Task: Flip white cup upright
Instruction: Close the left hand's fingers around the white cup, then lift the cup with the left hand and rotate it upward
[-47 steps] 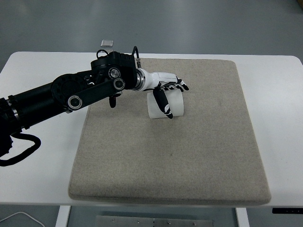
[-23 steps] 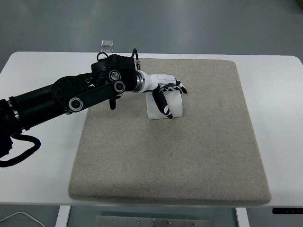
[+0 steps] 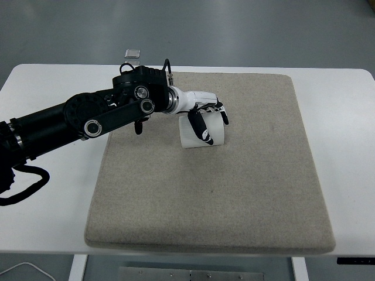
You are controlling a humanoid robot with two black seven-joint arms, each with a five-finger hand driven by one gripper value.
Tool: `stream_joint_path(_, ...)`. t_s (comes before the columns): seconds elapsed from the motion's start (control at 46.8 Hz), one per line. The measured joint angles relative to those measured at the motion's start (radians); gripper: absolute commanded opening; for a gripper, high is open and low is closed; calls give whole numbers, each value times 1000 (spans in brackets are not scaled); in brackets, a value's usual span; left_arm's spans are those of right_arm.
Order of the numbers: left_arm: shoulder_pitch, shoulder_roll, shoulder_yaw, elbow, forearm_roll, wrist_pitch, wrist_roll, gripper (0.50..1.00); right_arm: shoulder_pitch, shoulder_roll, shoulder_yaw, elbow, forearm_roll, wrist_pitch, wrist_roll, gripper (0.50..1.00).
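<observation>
Left white-and-black fingered hand (image 3: 205,116) grasps white cylindrical cup (image 3: 202,130) on beige felt mat (image 3: 234,199), thumb across front.

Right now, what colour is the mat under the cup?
Beige-grey, a plain felt-like mat, seen in the top view, the only one.

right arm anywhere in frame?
No. Only the left hand, its arm entering from the picture's left edge, shows, with its fingers wrapped on the white cup on the mat.

My left hand (image 3: 204,112) covered the cup's (image 3: 202,132) top; the arm ran off the left edge, and the bench (image 3: 53,222) was cropped below.
</observation>
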Motion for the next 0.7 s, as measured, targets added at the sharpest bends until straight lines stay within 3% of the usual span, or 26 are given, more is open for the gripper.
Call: stream_joint_path(0.705,-30,49,-230,164,-204,-48,-21,500,0,0,0,0,0,0,0,930)
